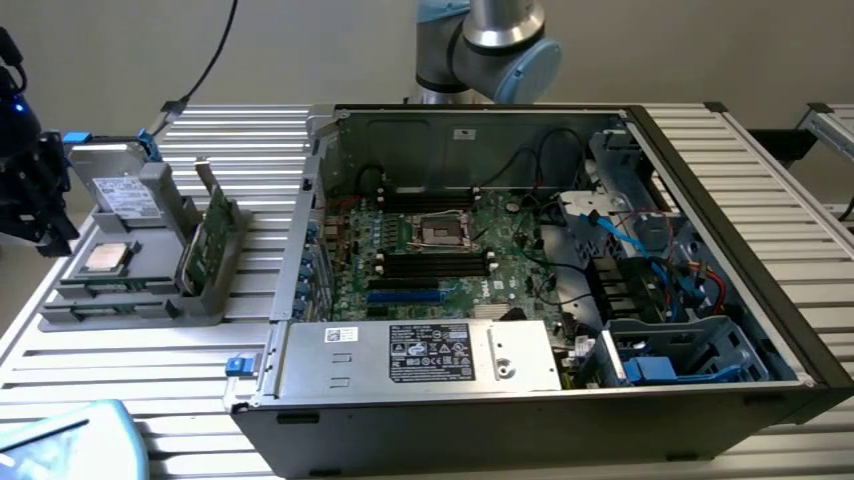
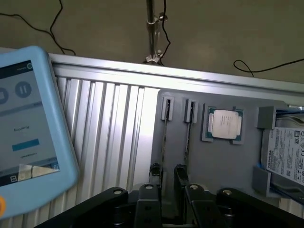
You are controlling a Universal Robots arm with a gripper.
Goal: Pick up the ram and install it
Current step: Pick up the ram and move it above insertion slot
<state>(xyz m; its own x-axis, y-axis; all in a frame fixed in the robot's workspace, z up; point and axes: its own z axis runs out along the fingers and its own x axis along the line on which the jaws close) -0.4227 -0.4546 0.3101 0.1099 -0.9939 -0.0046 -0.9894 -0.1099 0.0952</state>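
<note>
Exterior view: a ribbed metal bench [image 1: 134, 370] carries an open computer case [image 1: 747, 400] with its motherboard [image 1: 454, 240] lying bare and a silver power supply [image 1: 414, 355] along the near side. At the exterior view's left sits a grey tray [image 1: 100, 310]. The ram [image 1: 214, 240] stands on edge in the tray's slotted part, on the near side. A processor chip [image 1: 107, 258] lies flat in the tray and a hard drive [image 1: 127, 195] leans behind it. The dark head of the arm [image 1: 27, 170] hangs at the picture's left edge, beside the tray and apart from the ram. A blue tablet [image 1: 60, 440] lies at the near corner. In the wrist view the pincer [image 2: 168, 176] points down at the tray [image 2: 228, 161], its two dark fingers [image 2: 155, 173] set a narrow gap apart with nothing clamped between them. The ram [image 2: 164, 133] shows edge-on as a thin line, with a second stick [image 2: 188, 133] just beside it, the processor chip [image 2: 223, 124] and hard drive [image 2: 285, 156] further along, and the tablet [image 2: 28, 128] on the bench [image 2: 109, 123].
</note>
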